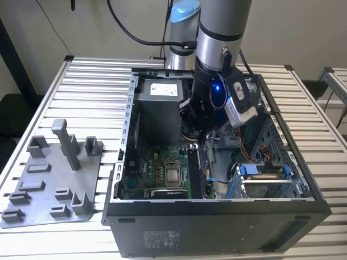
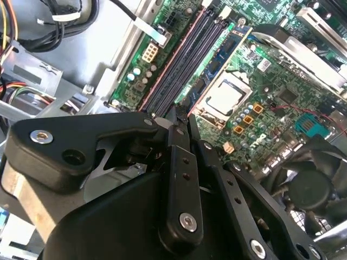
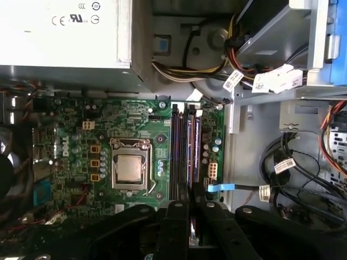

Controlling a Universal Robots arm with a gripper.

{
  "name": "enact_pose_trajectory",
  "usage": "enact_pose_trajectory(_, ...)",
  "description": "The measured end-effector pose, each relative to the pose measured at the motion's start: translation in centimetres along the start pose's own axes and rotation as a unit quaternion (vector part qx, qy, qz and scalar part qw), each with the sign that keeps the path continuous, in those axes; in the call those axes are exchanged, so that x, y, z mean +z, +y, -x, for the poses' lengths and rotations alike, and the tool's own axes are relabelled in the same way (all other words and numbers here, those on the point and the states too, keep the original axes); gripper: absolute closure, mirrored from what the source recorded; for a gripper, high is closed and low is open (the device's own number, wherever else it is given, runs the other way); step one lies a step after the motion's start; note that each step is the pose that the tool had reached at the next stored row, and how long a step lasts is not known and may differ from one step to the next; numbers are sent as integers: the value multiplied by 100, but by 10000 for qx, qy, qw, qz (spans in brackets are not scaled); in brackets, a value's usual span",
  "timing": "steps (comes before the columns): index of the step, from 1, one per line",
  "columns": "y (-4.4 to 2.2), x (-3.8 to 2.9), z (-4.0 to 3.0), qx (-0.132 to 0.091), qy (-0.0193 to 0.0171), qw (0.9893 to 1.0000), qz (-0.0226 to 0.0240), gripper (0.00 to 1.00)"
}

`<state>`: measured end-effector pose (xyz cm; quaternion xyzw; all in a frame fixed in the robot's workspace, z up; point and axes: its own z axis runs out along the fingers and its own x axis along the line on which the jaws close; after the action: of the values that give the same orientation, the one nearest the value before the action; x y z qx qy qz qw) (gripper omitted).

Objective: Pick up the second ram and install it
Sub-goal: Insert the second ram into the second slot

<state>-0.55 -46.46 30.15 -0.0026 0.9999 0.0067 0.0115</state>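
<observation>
Exterior view, hand [image 1: 199, 140] low inside open computer case [image 1: 217, 227], first wrist view, fingers [image 3: 176, 227] clamped shut on second ram [image 3: 190, 151], strip edge-on along memory slots [image 3: 174, 157], beside CPU socket [image 3: 130, 167] on green motherboard [image 3: 81, 116].

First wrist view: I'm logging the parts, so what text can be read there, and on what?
Power supply label: small symbols, no readable words.
Cable tags: print too small to read.
Motherboard: a sideways white logo; finer markings too small to read.
</observation>
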Motion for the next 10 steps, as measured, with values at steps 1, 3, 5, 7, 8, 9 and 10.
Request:
enact_pose_trajectory(1, -3, 17, -1, 0, 0, 10000, 0, 86)
enact_pose_trajectory(3, -11, 52, -3, 0, 0, 10000, 0, 86)
enact_pose_trajectory(5, -20, 90, -4, 0, 0, 10000, 0, 86)
enact_pose_trajectory(7, -26, 125, -5, 0, 0, 10000, 0, 86)
enact_pose_trajectory(8, -28, 143, -6, 0, 0, 10000, 0, 86)
enact_pose_trajectory(9, -29, 161, -6, 0, 0, 10000, 0, 86)
enact_pose_trajectory(10, -30, 179, -6, 0, 0, 10000, 1, 86)
